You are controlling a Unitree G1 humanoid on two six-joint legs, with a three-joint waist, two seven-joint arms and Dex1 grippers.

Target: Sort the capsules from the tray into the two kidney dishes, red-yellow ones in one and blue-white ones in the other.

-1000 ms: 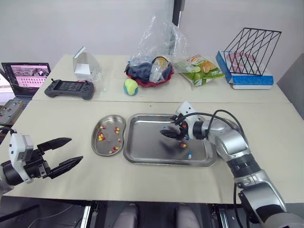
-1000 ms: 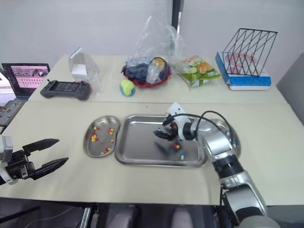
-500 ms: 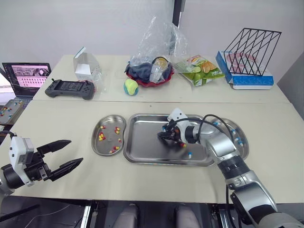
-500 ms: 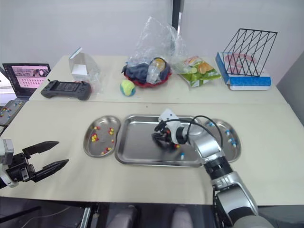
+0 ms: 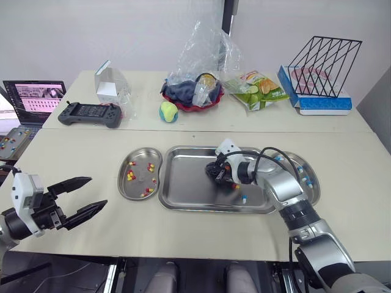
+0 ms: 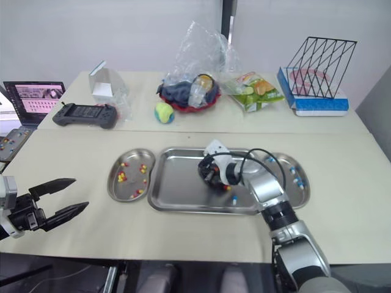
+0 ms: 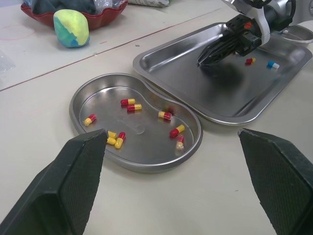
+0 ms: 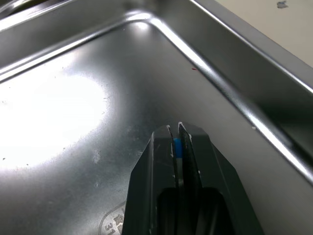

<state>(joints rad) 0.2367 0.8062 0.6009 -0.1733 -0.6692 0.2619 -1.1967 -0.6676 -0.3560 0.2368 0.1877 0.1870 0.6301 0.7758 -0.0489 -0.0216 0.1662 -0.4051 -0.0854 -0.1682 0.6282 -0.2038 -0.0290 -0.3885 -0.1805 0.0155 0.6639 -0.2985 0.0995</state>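
My right gripper (image 5: 215, 173) is low over the middle of the steel tray (image 5: 183, 204), shut on a blue-white capsule (image 8: 176, 147) that shows as a blue sliver between the fingertips. A red-yellow capsule (image 5: 235, 186) and a blue-white capsule (image 5: 244, 198) lie loose in the tray just to its right. The left kidney dish (image 5: 122, 183) holds several red-yellow capsules (image 7: 131, 104). Blue-white capsules lie in the right kidney dish (image 5: 313, 194). Over the table's front left part, my left gripper (image 5: 99, 191) hangs open with nothing in it.
Off the table's left edge stands a laptop; on the far table stand a black game controller (image 5: 90, 114), a clear box (image 5: 110, 82), a yellow-green ball (image 5: 168, 112), a red bowl under a plastic bag (image 5: 192, 91), a snack bag (image 5: 255, 88) and a wire rack (image 5: 324, 58).
My right gripper moved a little left over the tray and went from open to shut, pinching the blue-white capsule. The left gripper has stayed open in place.
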